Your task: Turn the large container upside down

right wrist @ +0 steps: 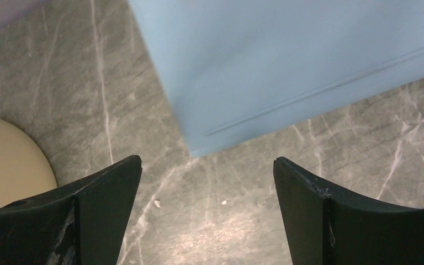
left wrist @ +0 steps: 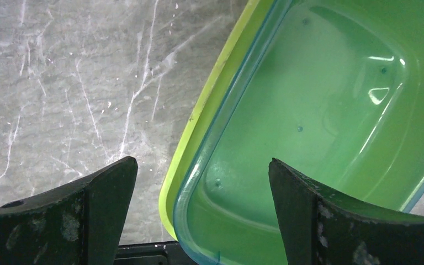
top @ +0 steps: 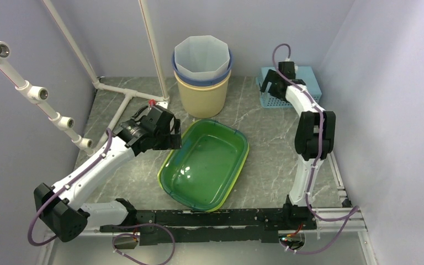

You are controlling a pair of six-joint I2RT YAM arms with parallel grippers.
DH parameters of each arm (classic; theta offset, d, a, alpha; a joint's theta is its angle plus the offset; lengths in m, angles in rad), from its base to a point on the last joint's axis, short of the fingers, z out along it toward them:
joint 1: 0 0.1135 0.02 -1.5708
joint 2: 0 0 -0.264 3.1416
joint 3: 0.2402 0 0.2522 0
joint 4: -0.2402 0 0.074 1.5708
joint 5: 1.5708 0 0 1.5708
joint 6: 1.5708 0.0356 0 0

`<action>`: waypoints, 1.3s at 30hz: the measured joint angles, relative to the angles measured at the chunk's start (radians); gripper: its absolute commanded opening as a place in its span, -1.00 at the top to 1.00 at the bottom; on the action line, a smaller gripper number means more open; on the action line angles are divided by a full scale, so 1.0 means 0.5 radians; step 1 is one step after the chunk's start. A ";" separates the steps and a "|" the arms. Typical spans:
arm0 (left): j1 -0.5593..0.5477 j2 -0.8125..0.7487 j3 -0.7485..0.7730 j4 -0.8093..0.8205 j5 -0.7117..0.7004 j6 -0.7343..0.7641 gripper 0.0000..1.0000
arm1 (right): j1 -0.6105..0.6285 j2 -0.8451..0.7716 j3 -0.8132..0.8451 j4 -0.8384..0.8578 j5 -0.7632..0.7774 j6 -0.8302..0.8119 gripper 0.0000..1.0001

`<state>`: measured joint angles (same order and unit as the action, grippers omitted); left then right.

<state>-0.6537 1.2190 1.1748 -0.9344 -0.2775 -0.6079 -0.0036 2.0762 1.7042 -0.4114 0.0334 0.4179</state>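
Observation:
The large container is a green rectangular tub (top: pixel 207 165), standing upright and open side up in the middle of the table. In the left wrist view (left wrist: pixel 331 94) it shows a yellow-green outer rim and a bluish inner rim. My left gripper (top: pixel 172 136) is open and hovers over the tub's left rim; in its wrist view (left wrist: pixel 203 163) one finger is over the table and the other over the tub's inside, with the rim between them, untouched. My right gripper (top: pixel 267 84) is open and empty at the back right, over bare table (right wrist: pixel 207 160).
Stacked buckets, beige, blue and white (top: pixel 202 74), stand behind the tub; the beige one shows in the right wrist view (right wrist: pixel 5 160). A light blue basket (top: pixel 295 88) sits at the back right, close to the right gripper (right wrist: pixel 287 61). A white pipe frame (top: pixel 127 96) stands at the back left.

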 measured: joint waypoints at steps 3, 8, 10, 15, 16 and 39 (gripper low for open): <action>0.014 -0.047 -0.002 0.003 0.000 -0.021 -0.89 | 0.154 -0.024 0.027 -0.032 0.208 -0.059 -0.91; 0.022 -0.056 -0.002 0.002 -0.001 -0.028 -0.89 | 0.355 0.083 0.314 -0.143 0.414 -0.249 -0.90; 0.028 -0.048 0.001 -0.002 -0.001 -0.028 -0.89 | 0.372 0.244 0.626 -0.195 0.514 -0.336 -0.92; 0.035 -0.033 0.008 -0.030 0.001 -0.037 -0.89 | 0.334 0.545 1.009 -0.161 0.787 -0.563 -0.97; 0.035 -0.034 0.008 -0.030 0.001 -0.039 -0.89 | 0.327 0.576 1.009 -0.160 0.830 -0.622 -0.97; 0.044 -0.037 0.008 -0.041 0.007 -0.064 -0.89 | 0.273 0.703 0.920 0.055 1.129 -0.915 -0.99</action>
<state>-0.6315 1.2003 1.1786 -0.9550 -0.2741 -0.6399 0.1329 2.4275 2.1643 -0.3840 0.5980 -0.0395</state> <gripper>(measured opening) 0.943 0.994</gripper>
